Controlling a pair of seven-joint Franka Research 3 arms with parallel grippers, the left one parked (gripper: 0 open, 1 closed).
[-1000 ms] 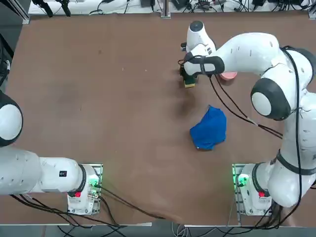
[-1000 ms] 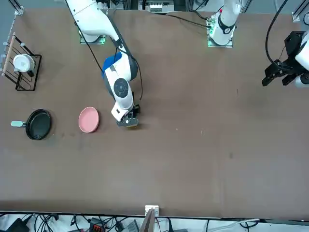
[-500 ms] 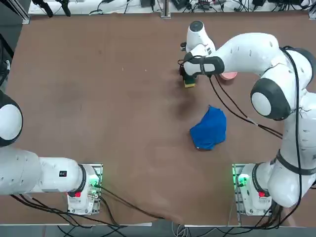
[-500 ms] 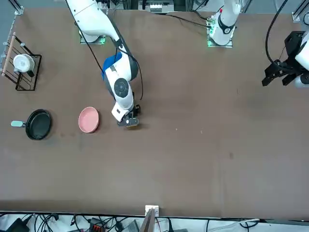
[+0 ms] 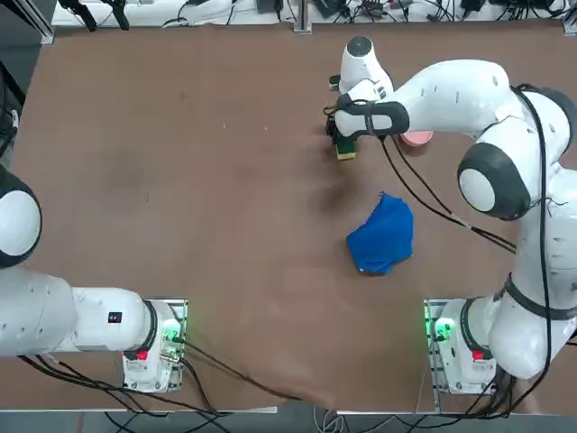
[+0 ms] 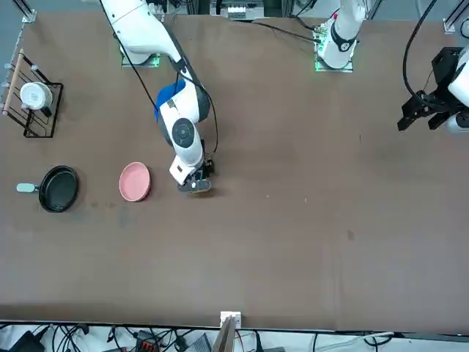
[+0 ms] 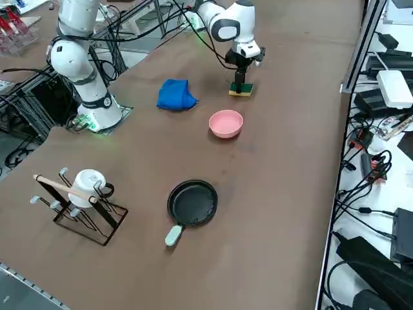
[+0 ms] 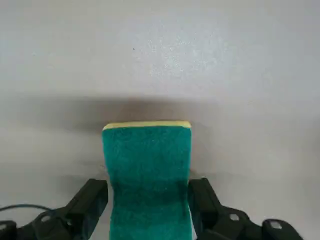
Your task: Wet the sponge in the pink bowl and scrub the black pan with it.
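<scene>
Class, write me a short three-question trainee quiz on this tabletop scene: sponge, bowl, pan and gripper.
1. True or false: the sponge lies between the open fingers of the right gripper.
2. What stands between the sponge and the black pan: A the pink bowl, B the blue cloth, C the rack?
3. Fill in: the pan's handle is pale ____.

Key: 1 true. 2 A. 3 grey-green.

On the brown table (image 7: 284, 213): 1 green-over-yellow rectangular sponge (image 8: 147, 175), 1 round pale pink bowl (image 7: 226, 123), 1 round black pan w/ grey-green handle (image 7: 192, 202), 1 crumpled blue cloth (image 7: 175, 94), 1 black wire rack (image 7: 80, 210) w/ 1 white mug (image 7: 88, 182).
</scene>
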